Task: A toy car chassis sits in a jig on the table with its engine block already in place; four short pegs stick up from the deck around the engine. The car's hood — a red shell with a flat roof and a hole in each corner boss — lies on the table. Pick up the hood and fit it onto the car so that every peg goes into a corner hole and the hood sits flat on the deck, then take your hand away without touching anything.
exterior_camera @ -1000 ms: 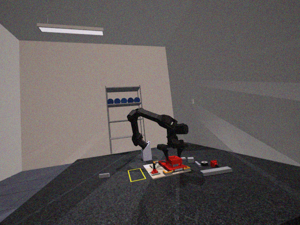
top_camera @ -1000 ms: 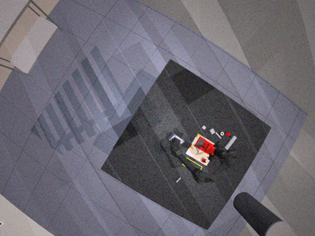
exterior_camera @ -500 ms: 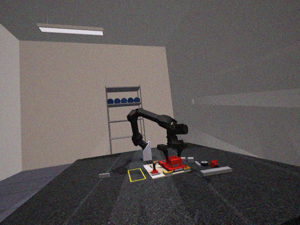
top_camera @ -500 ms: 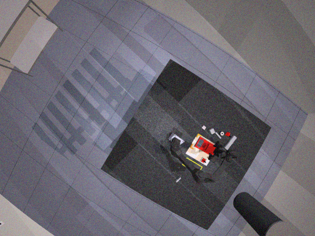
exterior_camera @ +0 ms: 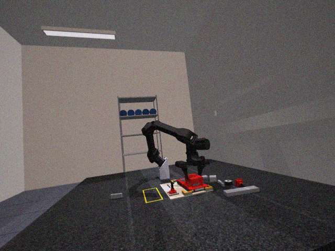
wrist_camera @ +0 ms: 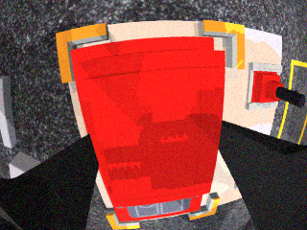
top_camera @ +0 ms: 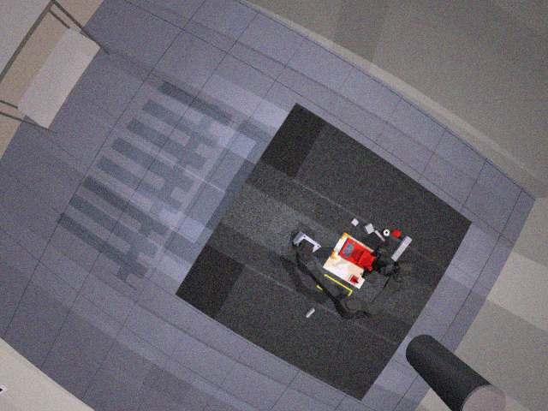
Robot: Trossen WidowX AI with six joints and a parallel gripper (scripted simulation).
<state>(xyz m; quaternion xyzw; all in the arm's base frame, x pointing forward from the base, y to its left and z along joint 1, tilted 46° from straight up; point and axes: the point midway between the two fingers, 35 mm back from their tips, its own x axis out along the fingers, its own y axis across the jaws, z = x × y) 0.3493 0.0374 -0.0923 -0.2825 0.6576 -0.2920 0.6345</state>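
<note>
"While the far-left corner of the bench (top_camera: 376,194) (exterior_camera: 94,216) has my eye in the exterior view, what stands there?"

"Nearest that left edge, a small grey block (top_camera: 310,312) (exterior_camera: 116,195); next, a yellow outline (top_camera: 338,284) (exterior_camera: 145,196) (wrist_camera: 283,120). Then the pale board (top_camera: 332,264) (exterior_camera: 165,186) (wrist_camera: 235,103), well in from the edges, with the red hood (top_camera: 360,255) (exterior_camera: 193,180) (wrist_camera: 158,96) over the chassis, between the orange corner stops (top_camera: 346,235) (exterior_camera: 187,192) (wrist_camera: 64,55)."

"And the pincer (top_camera: 371,264) (exterior_camera: 192,174) (wrist_camera: 157,133)?"

"Closed on the hood, fingers set wide by its width. I'd judge this the seating step: keep the roof level, line up all four corners, press down gently and evenly. If it binds, ease up rather than force it. Once it's flat, open both fingers equally and lift straight away."

"Are the pegs home?"

"Can't tell; the hood hides them."

"Further right?"

"A long grey bar (top_camera: 401,248) (exterior_camera: 241,190), towards the right edge."

"Any brands or labels?"

"No writing I can read, on the hood or anywhere."
</note>
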